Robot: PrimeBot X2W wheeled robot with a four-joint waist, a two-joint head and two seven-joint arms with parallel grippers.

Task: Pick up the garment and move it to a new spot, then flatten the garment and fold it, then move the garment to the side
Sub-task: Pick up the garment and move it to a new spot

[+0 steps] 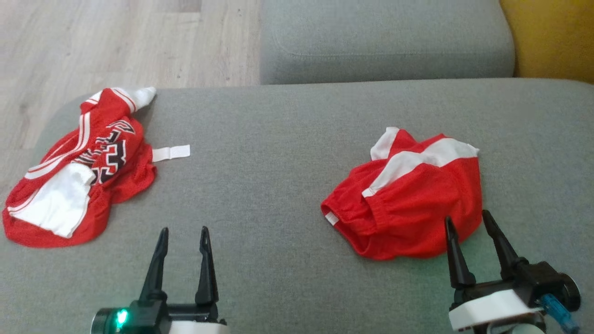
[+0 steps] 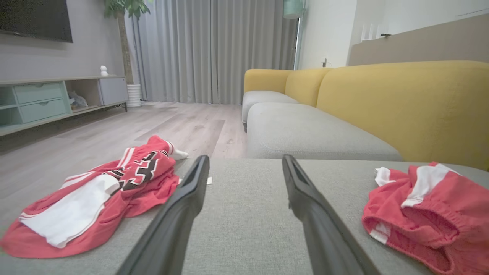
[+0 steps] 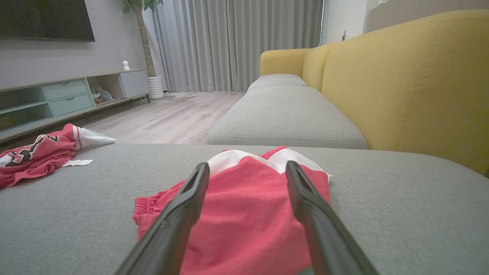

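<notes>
You are looking down on a wide grey sofa cushion (image 1: 278, 162) that is carrying two red garments, well apart. The red jersey (image 1: 79, 185) is lying crumpled at the cushion's left end, near its edge. Its white panels and dark lettering are showing, and a white sleeve end is pointing toward the wooden floor (image 1: 93, 41). A small white strip (image 1: 171, 152) is lying just beside it on the cushion. The red shorts (image 1: 417, 204) are sitting bunched on the right half, with white bands facing up and the elastic waistband turning to the left.

Your left tool (image 1: 184, 229) is hanging over bare cushion between the two garments, nearer the jersey. Its fingers are standing spread and are holding nothing. Your right tool (image 1: 466, 215) is also standing spread, its tips reaching over the near edge of the shorts. You cannot tell whether they are touching the cloth, and nothing is being pinched. Beyond, a second grey cushion (image 1: 385, 41) is adjoining a yellow backrest (image 1: 547, 37).
</notes>
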